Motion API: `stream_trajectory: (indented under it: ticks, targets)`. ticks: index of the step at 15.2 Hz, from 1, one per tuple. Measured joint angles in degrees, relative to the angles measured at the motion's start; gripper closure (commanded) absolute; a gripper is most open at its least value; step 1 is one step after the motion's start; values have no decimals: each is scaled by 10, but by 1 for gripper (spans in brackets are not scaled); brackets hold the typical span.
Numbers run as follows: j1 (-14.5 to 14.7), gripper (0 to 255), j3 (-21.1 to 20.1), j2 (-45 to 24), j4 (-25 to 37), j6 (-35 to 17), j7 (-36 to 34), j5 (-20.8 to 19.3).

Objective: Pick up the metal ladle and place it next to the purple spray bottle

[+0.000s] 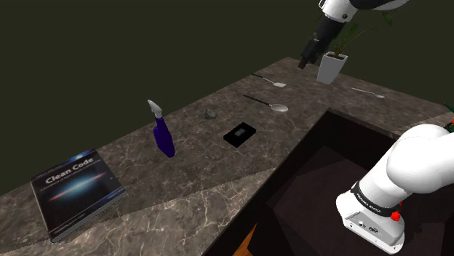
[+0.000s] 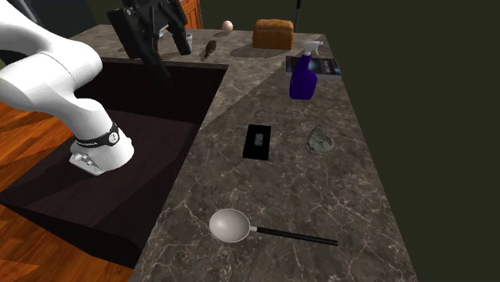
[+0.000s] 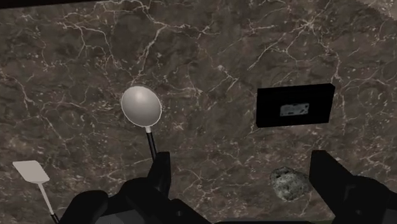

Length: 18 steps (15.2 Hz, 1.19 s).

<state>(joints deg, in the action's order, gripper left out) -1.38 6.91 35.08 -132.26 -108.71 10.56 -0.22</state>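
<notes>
The hand [image 3: 245, 184] hangs released above the table [image 3: 210, 51]. The ladle [image 3: 141, 105] lies flat below, off-centre, bowl toward the sink [image 2: 160, 104], handle running under one finger [image 3: 160, 170].

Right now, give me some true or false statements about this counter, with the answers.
1. The fingers are open. True.
2. The ladle is held. False: it lies on the counter.
3. The bottle stands upright. True.
4. The ladle lies right beside the bottle. False: a black card and a grey rock lie between them.
</notes>
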Motion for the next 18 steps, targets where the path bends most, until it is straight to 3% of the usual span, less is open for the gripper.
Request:
stream_trajectory:
  ticks: [11,18]
  targets:
    - [7,0,62,-201,26,-147,85,32]
    - [9,0,85,-358,96,-209,152,91]
